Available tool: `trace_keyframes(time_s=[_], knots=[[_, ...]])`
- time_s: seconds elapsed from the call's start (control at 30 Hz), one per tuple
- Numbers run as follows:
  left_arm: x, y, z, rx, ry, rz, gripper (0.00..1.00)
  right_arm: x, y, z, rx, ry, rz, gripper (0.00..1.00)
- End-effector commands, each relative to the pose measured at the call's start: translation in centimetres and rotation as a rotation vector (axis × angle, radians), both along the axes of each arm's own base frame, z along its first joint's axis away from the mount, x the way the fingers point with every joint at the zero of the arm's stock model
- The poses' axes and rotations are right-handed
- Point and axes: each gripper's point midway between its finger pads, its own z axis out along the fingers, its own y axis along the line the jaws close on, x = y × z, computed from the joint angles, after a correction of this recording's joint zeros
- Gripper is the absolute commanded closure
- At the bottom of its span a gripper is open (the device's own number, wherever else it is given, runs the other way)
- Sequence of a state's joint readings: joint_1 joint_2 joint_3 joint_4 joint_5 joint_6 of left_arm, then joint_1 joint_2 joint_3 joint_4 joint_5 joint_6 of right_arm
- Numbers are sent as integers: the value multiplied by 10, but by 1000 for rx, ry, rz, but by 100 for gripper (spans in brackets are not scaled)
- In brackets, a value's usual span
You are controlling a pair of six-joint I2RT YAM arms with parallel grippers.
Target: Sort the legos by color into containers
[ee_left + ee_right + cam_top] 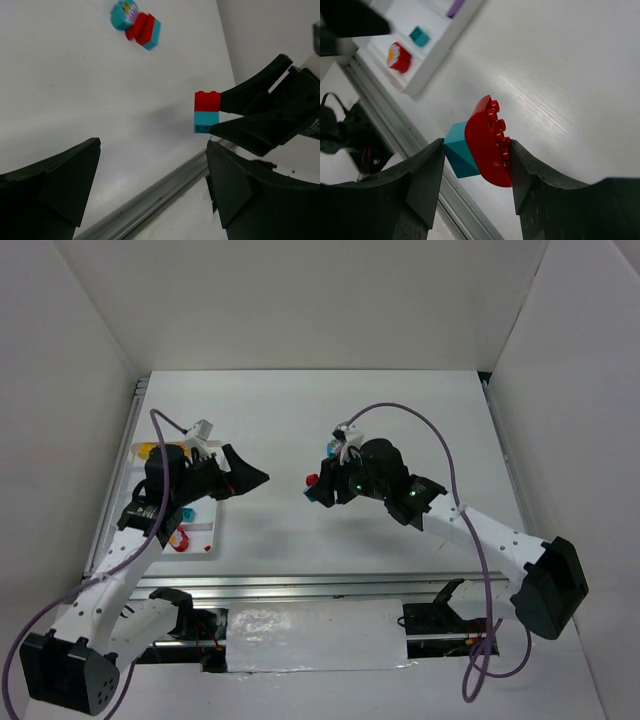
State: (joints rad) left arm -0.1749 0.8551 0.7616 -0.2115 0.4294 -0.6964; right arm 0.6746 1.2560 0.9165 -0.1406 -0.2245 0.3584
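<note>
Fingers (pixel 422 175) of right gripper (pixel 476 147) pinch red-teal legos (pixel 487 135)

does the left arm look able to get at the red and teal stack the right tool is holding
Probably yes. The left tool is open and faces the red and teal stack, which sticks out beyond the right tool, and nothing shows between them.

Left end effector (pixel 152 167) spread, right (pixel 476 150) clamped
</note>
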Motion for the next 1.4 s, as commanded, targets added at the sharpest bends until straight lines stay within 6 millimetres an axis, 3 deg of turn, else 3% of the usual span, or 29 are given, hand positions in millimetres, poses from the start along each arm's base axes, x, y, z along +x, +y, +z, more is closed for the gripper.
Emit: trace_keyframes(time_s=[0.0,0.2,0.4,0.7,1.0,1.13,1.27,1.37], knots=[[-9,-44,34,-157,-60,-210,1,-18,25,46,51,-254,135,100],[-21,-71,25,-184,7,-319,1,-34,28,38,4,-312,196,100],[-34,-84,26,-229,-2,-389,1,-40,33,50,19,-345,226,100],[-34,-101,9,-195,29,-412,3,-49,49,63,46,-354,268,100],[-33,-109,8,-195,28,-432,12,-53,66,69,47,-361,288,100],[-32,-109,5,-192,33,-433,30,-54,72,69,46,-356,294,100],[-35,-110,5,-191,37,-444,71,-46,75,66,26,-349,249,100],[-33,-109,8,-169,19,-442,93,-37,74,61,7,-334,208,100]])
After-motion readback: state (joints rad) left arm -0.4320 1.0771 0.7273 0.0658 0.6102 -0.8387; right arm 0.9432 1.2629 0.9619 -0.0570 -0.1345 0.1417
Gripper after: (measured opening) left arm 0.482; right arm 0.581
